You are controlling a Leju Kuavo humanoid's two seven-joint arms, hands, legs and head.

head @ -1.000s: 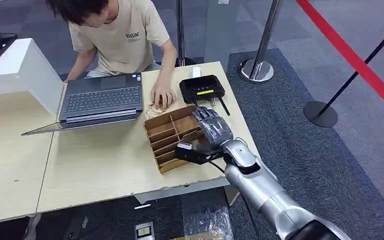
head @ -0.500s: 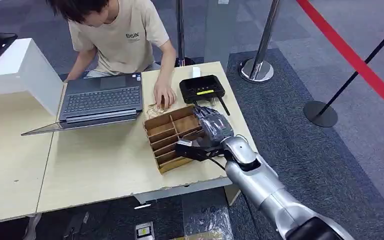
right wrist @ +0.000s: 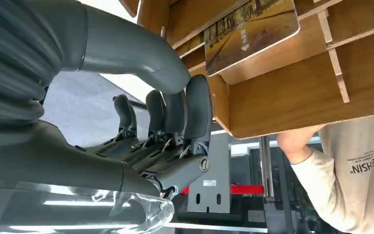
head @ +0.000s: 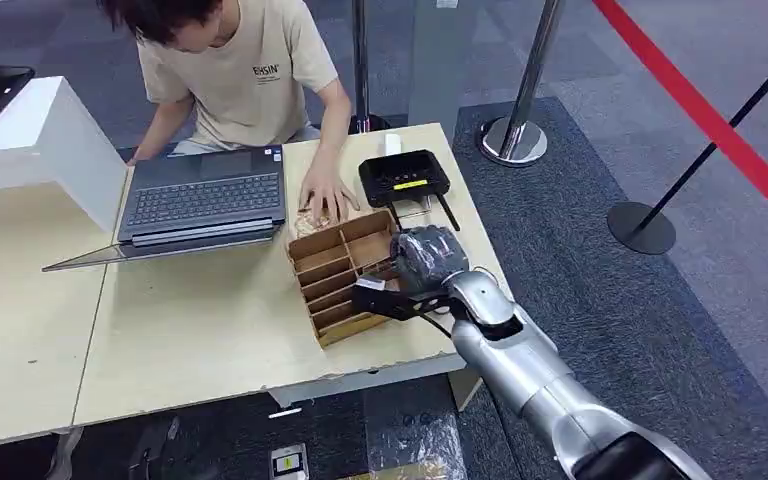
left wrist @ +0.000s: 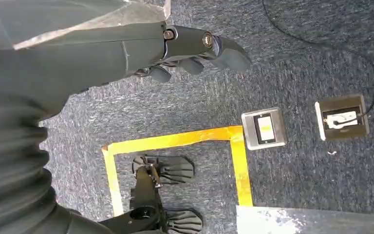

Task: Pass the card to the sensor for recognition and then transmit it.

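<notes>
Head view shows the right hand [head: 426,256] at the near right corner of the wooden slotted organizer [head: 332,272] on the light wood table [head: 210,330], fingers bent down over the box's edge. Right wrist view shows the fingers [right wrist: 197,114] curled against the organizer's outer wall, the thick thumb [right wrist: 126,46] arching above them; a card [right wrist: 248,29] printed with a yellowish picture stands in one of the slots, just beside the fingertips, and I cannot tell whether they touch or hold it. A black handheld controller [head: 404,178] with a yellow strip sits just beyond the organizer. A person's hand [head: 326,195] rests on the table between the open laptop [head: 203,195] and the controller. Left wrist view shows the left hand [left wrist: 185,48] hanging over grey carpet, fingers open, holding nothing.
</notes>
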